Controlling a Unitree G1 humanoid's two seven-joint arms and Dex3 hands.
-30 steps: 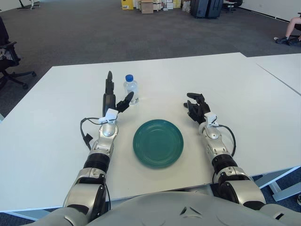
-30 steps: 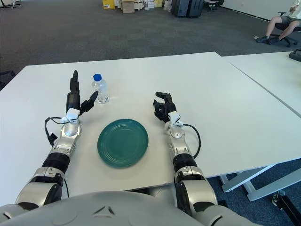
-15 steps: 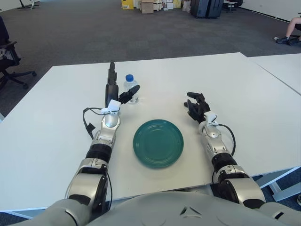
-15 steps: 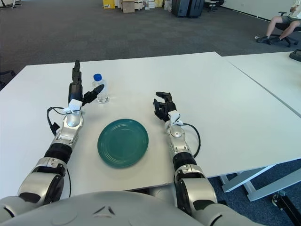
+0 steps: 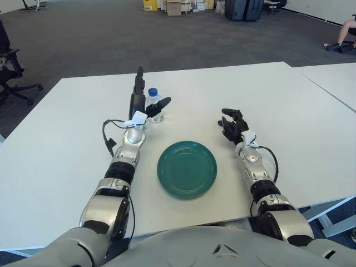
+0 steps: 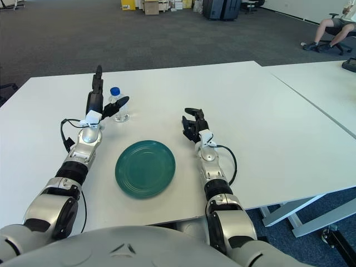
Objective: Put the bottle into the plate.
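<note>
Clear bottle (image 5: 155, 105) stands beyond the open left hand.

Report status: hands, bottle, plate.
Left robot hand open, fingers raised in front of the clear plastic bottle with blue cap, not gripped. Right robot hand idle right of the round green plate. Bottle upright on the white table; plate bare.

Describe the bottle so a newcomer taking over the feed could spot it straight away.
On the white table, look past the far left edge of the green plate to where the left hand reaches with open fingers. Just beyond that hand stands the bottle, upright, small and clear, the only thing with a blue cap.
</note>
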